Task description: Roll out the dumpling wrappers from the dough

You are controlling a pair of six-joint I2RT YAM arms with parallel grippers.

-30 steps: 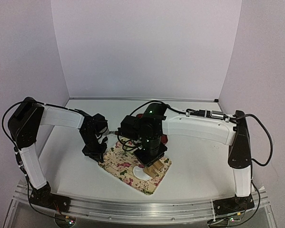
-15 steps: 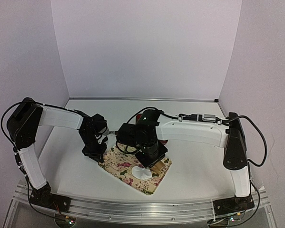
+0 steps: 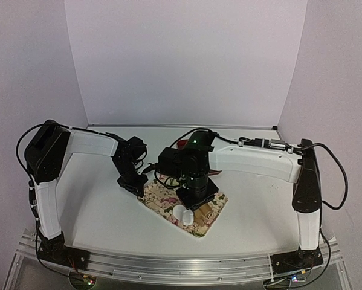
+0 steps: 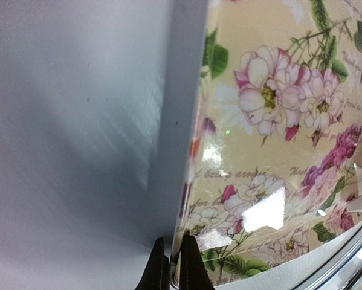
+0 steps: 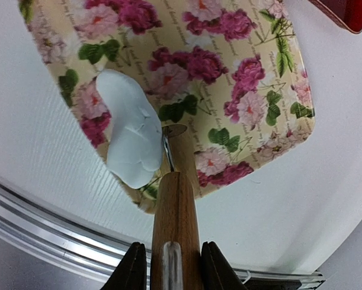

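A white oblong piece of dough (image 3: 182, 214) lies on the flowered mat (image 3: 162, 202) near the mat's front edge. It is thick and uneven, and no thin round wrapper shows. It also shows in the right wrist view (image 5: 131, 136). My right gripper (image 5: 170, 269) is shut on the handle of a wooden rolling pin (image 5: 176, 223), whose roller lies on the mat (image 5: 241, 72) just right of the dough. My left gripper (image 4: 171, 266) is shut on the mat's left edge (image 4: 193, 181). In the top view it sits at the mat's back-left corner (image 3: 136, 183).
A red tray's corner (image 5: 344, 12) lies just beyond the mat's far side. The metal rail at the table's front edge (image 3: 168, 266) runs close below the mat. White walls enclose the table on three sides.
The left gripper has moved right and back, and the mat has slid right and back with it. The right gripper and rolling pin shifted right, and the dough now lies left of the roller.
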